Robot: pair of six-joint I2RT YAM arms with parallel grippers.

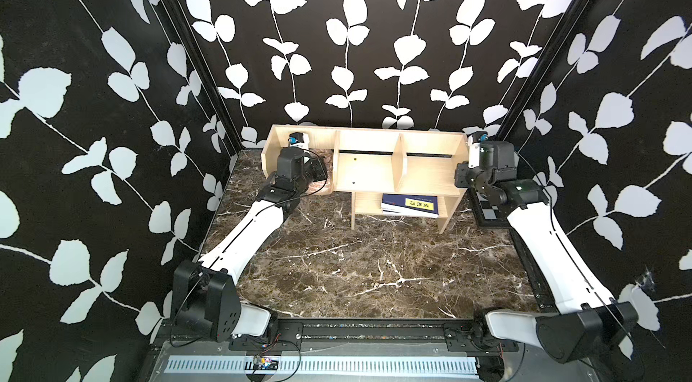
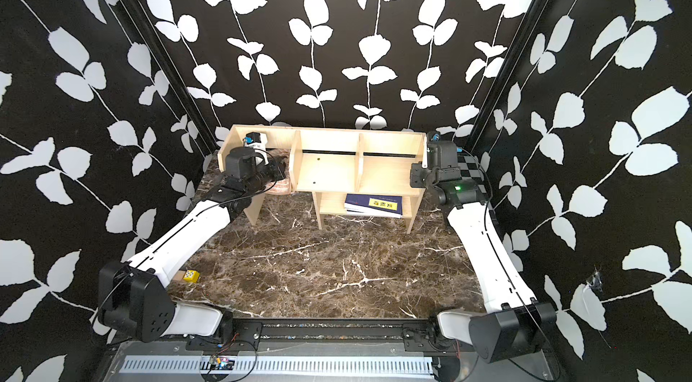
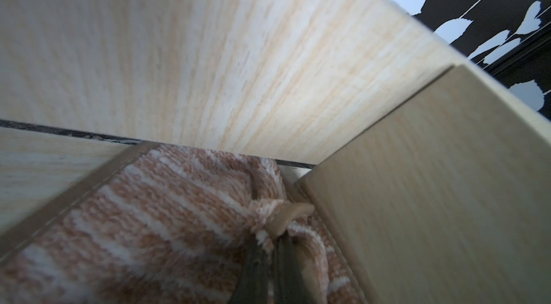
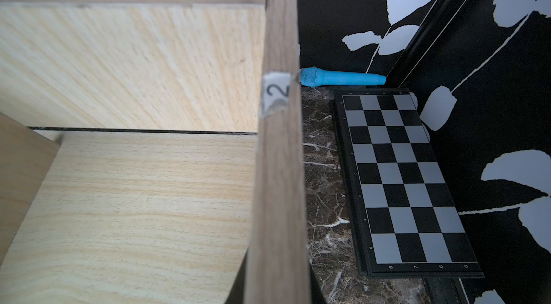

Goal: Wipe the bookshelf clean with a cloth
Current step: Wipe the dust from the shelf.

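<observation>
In the left compartment of the bookshelf [image 1: 370, 170], the left jaws pinch the cloth [image 3: 155, 222], bunched against an upright panel [image 3: 432, 192]; it could snag there and slip free. The right jaws are nearly shut, on the right end wall.

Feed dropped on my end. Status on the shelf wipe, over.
Left gripper shut on the cloth, in the bookshelf, left end compartment. Right gripper nearly shut, on the right end wall. Blue book lies on the lower shelf.
</observation>
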